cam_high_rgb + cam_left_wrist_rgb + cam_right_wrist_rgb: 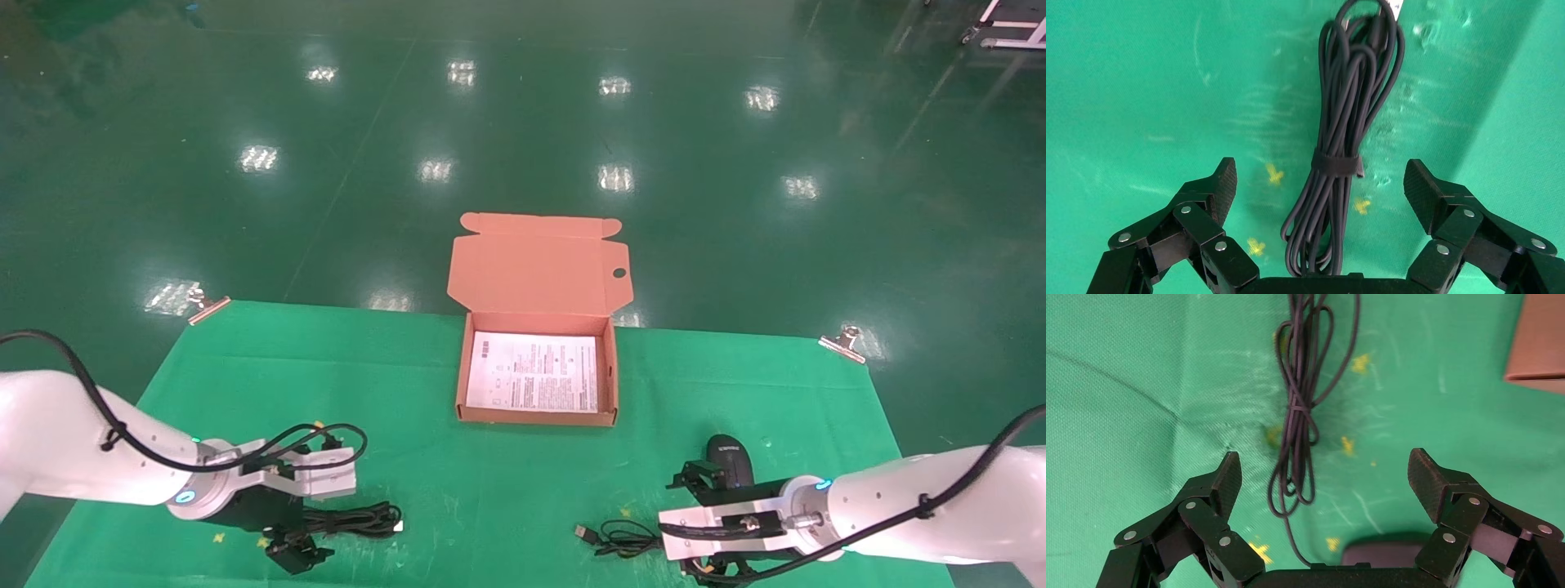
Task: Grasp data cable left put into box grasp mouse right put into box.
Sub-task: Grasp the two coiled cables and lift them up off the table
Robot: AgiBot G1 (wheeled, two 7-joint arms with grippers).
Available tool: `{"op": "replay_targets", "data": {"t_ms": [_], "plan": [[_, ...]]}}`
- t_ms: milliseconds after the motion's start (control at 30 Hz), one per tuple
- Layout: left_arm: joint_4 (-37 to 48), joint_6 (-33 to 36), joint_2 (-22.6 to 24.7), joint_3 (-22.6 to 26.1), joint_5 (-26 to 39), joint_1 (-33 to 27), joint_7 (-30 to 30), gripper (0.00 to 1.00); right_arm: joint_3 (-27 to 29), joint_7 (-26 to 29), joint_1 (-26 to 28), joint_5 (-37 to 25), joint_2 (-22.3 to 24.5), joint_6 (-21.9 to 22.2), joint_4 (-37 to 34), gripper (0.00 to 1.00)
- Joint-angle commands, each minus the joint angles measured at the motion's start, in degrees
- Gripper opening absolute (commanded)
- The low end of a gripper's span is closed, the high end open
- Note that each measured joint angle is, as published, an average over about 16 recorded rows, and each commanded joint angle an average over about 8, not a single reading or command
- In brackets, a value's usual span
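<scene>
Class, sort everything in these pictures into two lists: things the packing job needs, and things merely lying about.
Needed for the job:
data cable, between the open left pincer
mouse, by the open right pincer
box, open, printed sheet inside

Lying about:
green cloth
two clips at its far corners

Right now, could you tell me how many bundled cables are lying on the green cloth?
2. The data cable lies near the left end effector; the mouse's cord lies coiled beside the right end effector, near the mouse. Neither appears hidden.

Bright overhead lights glare off the floor (523,122); shadows seem soft.
</scene>
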Motion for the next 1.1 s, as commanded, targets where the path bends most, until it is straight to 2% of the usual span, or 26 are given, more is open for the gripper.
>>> {"op": "replay_targets", "data": {"t_ms": [33, 133, 200, 233, 1100], "plan": [[1.75, -0.31, 0.37, -0.04, -0.25, -0.32, 1.19, 0.48, -0.03, -1.26, 0.21, 0.33, -0.91, 0.40, -2.19, 0.69], [3.69, -0.60, 0.81, -0.10, -0.44, -0.62, 1.93, 0.10, 0.05, -2.24, 0.31, 0.69, -1.65, 0.96, -4.27, 0.31], [4.40, -0.71, 0.99, -0.16, -0.58, -0.73, 2.13, 0.00, 0.11, -2.50, 0.32, 0.88, -1.90, 1.20, -5.00, 0.06], [4.60, -0.76, 1.05, -0.18, -0.62, -0.77, 2.18, 0.00, 0.13, -2.56, 0.32, 0.94, -1.98, 1.28, -5.22, 0.00], [3.33, -0.53, 0.70, -0.13, -0.51, -0.59, 1.83, 0.00, 0.08, -2.15, 0.33, 0.71, -1.50, 0.82, -3.91, 0.00]]}}
